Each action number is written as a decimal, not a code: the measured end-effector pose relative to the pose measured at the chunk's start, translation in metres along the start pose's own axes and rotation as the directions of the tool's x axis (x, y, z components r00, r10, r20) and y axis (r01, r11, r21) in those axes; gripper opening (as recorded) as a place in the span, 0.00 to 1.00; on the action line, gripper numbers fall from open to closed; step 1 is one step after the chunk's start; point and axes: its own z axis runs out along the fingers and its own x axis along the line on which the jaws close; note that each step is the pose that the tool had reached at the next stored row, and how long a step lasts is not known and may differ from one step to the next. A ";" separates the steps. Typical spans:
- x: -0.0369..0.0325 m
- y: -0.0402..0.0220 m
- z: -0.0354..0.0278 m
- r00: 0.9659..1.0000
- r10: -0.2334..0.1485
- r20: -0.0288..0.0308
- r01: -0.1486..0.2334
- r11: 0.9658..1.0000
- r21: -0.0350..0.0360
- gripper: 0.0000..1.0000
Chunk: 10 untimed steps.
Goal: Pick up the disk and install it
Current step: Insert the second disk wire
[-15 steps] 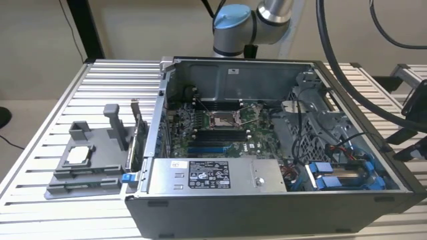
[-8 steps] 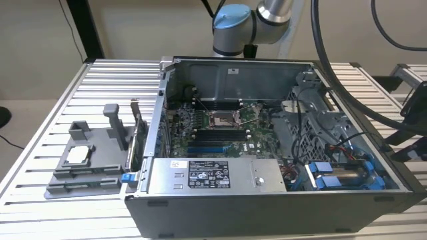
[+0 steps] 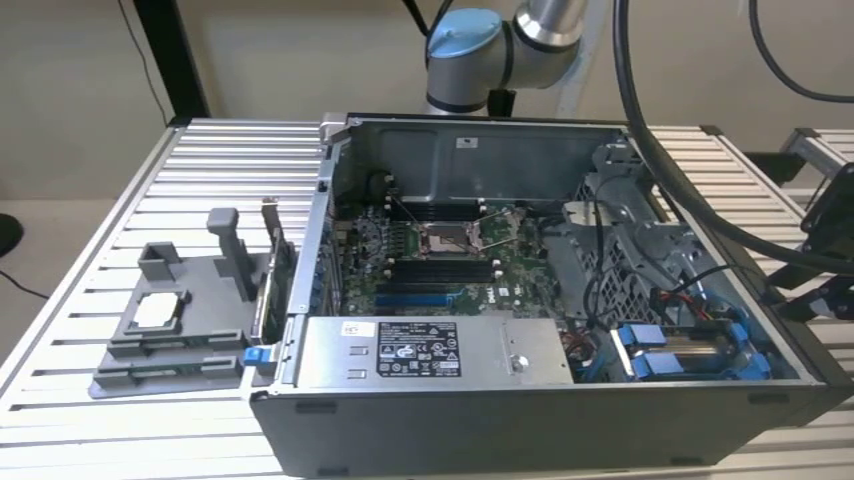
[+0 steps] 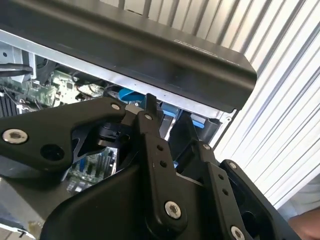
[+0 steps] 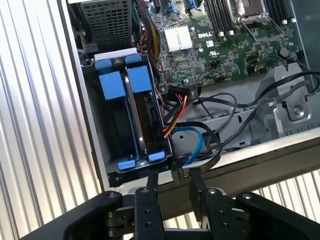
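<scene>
The disk (image 5: 141, 107) sits seated in the blue-tabbed bay of the open computer case (image 3: 534, 420), lower right in the exterior view. The tool (image 5: 172, 182) hangs spread just beside its edge.

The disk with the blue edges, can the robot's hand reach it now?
Probably yes. The disk sits in the open case's bay, the hand hovers open right by its blue end, the case's edge between them.
</scene>
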 end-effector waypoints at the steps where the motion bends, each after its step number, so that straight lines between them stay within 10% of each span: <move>1: 0.0000 -0.0001 0.0002 1.000 0.004 0.004 -0.004 1.000 0.000 1.00; 10: 0.0002 -0.0001 0.0004 1.000 0.006 0.005 -0.006 1.000 0.000 1.00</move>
